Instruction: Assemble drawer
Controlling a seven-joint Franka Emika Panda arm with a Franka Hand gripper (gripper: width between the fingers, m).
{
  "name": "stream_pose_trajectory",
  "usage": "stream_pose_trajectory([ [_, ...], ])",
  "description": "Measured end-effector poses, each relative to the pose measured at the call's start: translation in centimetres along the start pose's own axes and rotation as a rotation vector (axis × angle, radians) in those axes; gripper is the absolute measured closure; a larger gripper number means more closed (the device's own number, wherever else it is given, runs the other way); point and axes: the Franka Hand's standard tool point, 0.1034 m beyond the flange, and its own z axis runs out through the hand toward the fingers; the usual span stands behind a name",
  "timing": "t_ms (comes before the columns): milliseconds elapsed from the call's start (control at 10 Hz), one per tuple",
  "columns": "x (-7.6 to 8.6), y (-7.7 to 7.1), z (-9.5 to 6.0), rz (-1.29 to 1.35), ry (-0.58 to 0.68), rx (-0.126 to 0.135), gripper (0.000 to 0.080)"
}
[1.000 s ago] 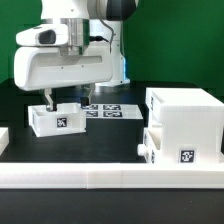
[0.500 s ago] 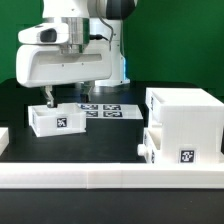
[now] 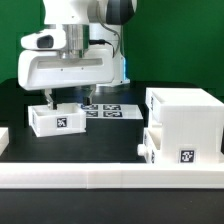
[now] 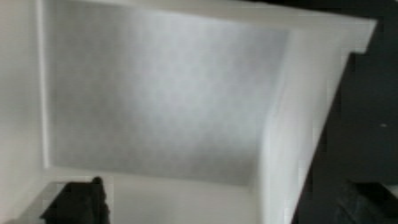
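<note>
A small white drawer tray (image 3: 57, 121) with a square tag on its side sits on the black table at the exterior view's left. My gripper (image 3: 68, 100) hangs just above it, open and empty. In the wrist view the tray's hollow inside (image 4: 169, 100) fills the picture. My gripper (image 4: 217, 208) stands wide, one dark fingertip (image 4: 75, 203) over the tray's inside and the other beyond its wall (image 4: 299, 120). The box housing (image 3: 185, 112) stands at the right, with a second knobbed tray (image 3: 170, 146) partly in its lower slot.
The marker board (image 3: 105, 110) lies flat behind the tray, under the arm. A long low white rail (image 3: 110, 177) runs along the front edge. A white piece (image 3: 3, 138) shows at the left edge. A green wall is behind.
My gripper has shifted slightly over the small tray. The tray and the housing have not moved.
</note>
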Motion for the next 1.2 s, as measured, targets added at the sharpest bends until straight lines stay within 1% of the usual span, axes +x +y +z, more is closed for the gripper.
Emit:
stream_pose_trajectory([
  [300,-0.5,-0.9,0.8,-0.004,-0.014,0.015,0.0151],
  [400,-0.9,-1.3,1.3,-0.004,-0.015,0.019,0.0151],
  [500,-1.3,-1.3,2.0,-0.011,-0.008,0.015,0.0151],
  [700,-2.5,-1.3,3.0,0.000,-0.012,0.017,0.0151],
  [900,-2.5,-1.6,3.1,-0.004,-0.011,0.018,0.0151],
  [1200,-2.4,-1.6,3.1,-0.011,-0.011,0.019,0.0550],
])
